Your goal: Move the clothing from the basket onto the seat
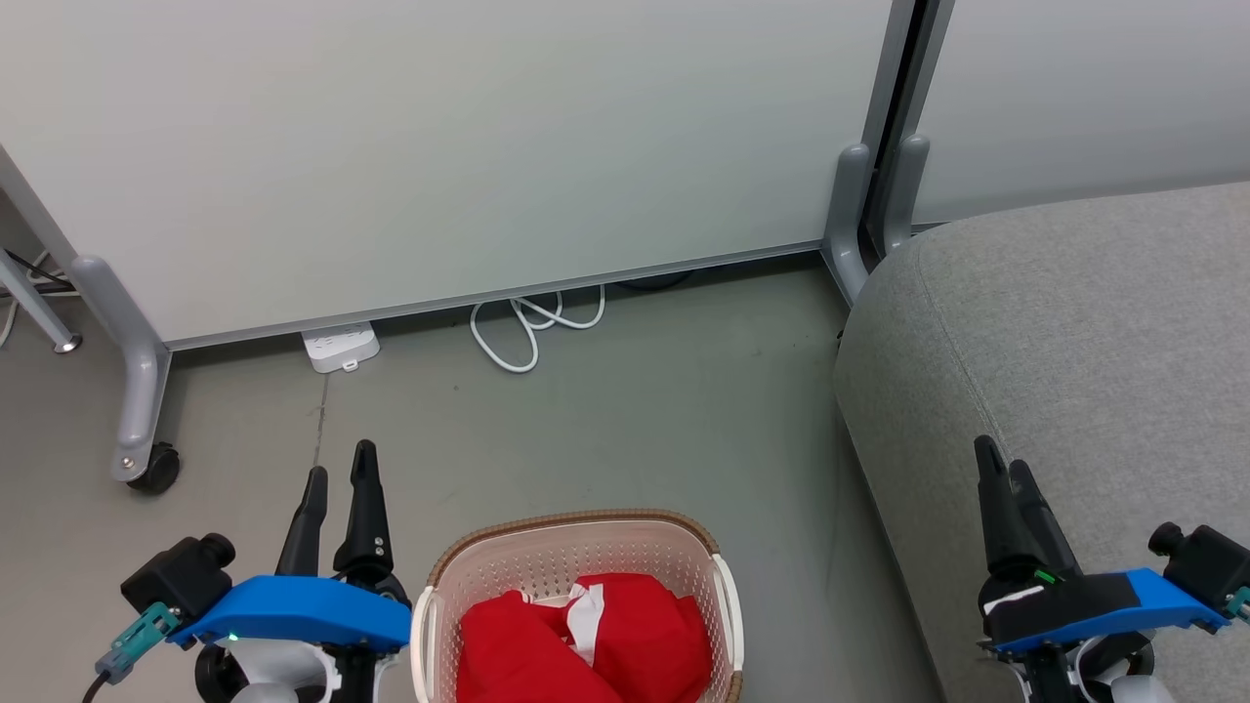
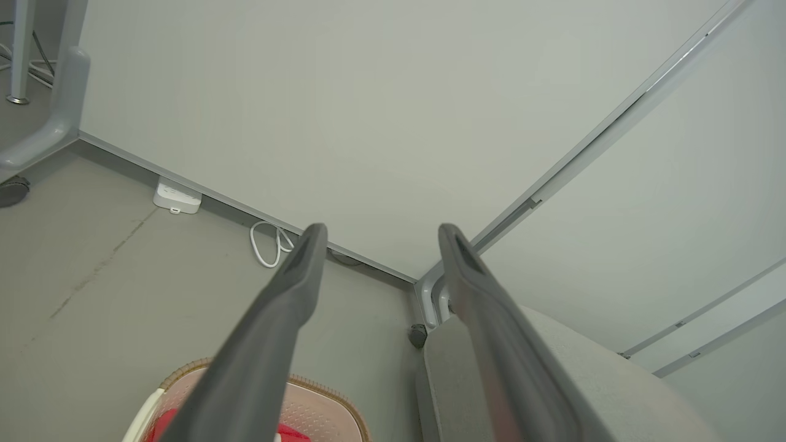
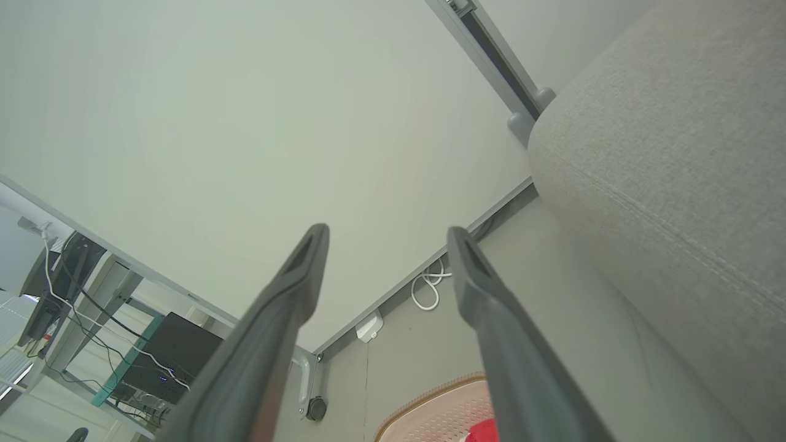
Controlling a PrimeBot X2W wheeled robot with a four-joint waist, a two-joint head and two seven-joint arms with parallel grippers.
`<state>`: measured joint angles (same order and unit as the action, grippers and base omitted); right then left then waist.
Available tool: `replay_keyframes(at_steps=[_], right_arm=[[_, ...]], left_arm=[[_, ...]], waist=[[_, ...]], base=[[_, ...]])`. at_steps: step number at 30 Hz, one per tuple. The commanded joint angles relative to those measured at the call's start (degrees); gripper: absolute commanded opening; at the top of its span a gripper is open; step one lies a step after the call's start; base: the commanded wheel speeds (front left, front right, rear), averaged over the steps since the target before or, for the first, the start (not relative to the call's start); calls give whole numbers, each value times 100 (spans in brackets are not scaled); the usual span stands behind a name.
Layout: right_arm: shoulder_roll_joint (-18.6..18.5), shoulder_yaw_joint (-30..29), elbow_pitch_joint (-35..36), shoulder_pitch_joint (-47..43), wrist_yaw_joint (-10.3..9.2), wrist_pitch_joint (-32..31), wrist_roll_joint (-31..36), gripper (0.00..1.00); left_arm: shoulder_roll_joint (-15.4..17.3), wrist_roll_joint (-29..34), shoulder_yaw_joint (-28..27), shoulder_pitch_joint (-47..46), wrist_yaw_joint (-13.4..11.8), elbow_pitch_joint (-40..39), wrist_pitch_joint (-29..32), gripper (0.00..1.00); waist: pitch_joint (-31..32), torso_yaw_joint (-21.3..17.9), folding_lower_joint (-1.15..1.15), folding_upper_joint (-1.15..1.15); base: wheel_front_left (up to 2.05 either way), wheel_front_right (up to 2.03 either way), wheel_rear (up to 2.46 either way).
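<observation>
Down on the smooth grey floor [image 1: 635, 420] — a full load, untouched.
Soft bright red clothing with white stripe trim [image 1: 586, 640] lies bunched inside the cream perforated plastic basket with a brown woven-look rim [image 1: 576, 515], near the large grey woven-fabric seat with rounded edges [image 1: 1074, 342]; bare floor separates them. The left gripper [image 1: 340, 461] flanks the basket and the right gripper [image 1: 1002, 456] hangs over the seat — dark fingers spread wide, holding nothing. Beyond stand smooth white partition panels [image 1: 439, 146] on a grey castor leg [image 1: 137, 391], with a white power strip [image 1: 340, 348] and a looped white cable [image 1: 532, 327].
</observation>
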<state>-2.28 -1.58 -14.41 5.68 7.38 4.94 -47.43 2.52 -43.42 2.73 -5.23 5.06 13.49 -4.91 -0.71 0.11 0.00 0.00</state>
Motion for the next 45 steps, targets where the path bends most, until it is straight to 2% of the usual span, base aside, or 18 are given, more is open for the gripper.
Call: replay_keyframes(at_steps=[1,24,45], right_arm=[[-46,28,35,93,9,68,224,100],[-59,203,-84,103,12,444,1692,100],[-69,310,-169,132,14,702,2733,100]], left_arm=[[41,227,49,-174,-12,-48,-71,100],[53,1771,344,-209,5,20,-444,100],[59,2829,501,-249,25,132,-707,100]], waist=[[-1,3,0,0],[-22,30,0,0],[-24,40,0,0]], base=[[0,0,0],[0,0,0],[0,0,0]])
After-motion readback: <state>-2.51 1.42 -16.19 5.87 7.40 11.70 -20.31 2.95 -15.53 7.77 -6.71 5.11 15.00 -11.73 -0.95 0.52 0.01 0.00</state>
